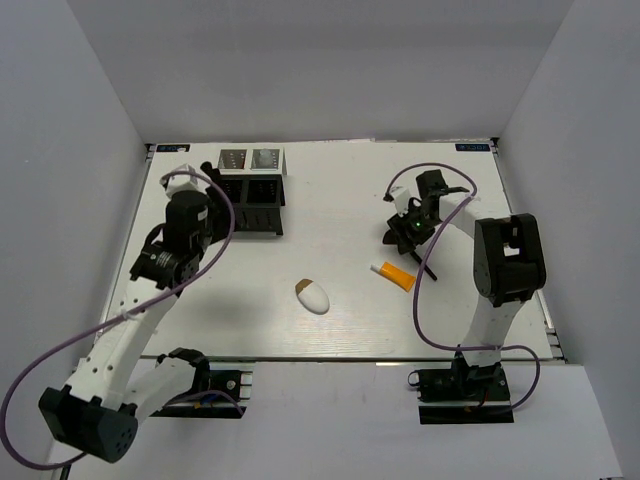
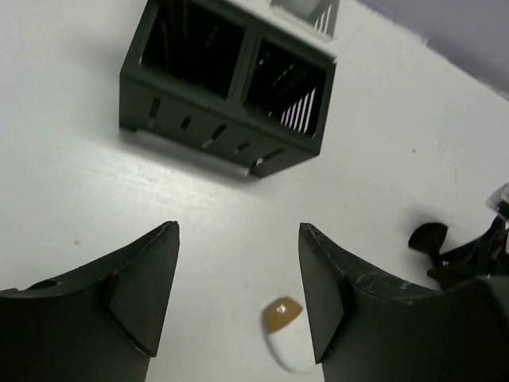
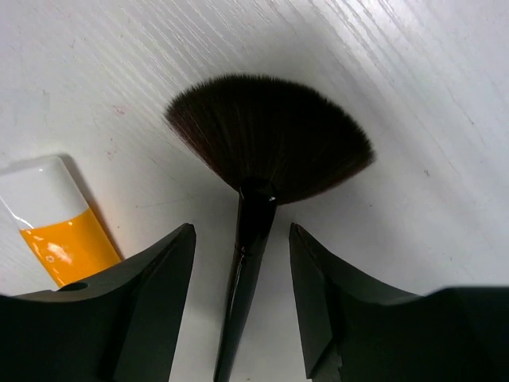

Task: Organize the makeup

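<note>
White counter point(image 1: 350, 180), with a black compartment box point(image 1: 245, 200) at its back left. Near the box, the left claw point(image 2: 238, 231) hangs wide open and empty. The right claw point(image 3: 241, 231) gapes astride a fan brush point(image 3: 270, 135), not touching it. An off-centre squeeze could flick the thin handle toward the orange tube point(image 3: 60, 231) just beside it. The egg-shaped sponge point(image 1: 313, 296) lies mid-counter.

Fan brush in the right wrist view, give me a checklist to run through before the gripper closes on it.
1. Right gripper open: ok.
2. Fan brush handle lying between the fingers: ok, roughly centred.
3. Orange tube outside the jaws: ok, it lies beside one finger on the table.
4. Fingers low enough to catch the thin handle: cannot tell.
5. Left gripper open and holding nothing: ok.
6. Box compartment free for the brush: ok, the front ones look empty.
</note>
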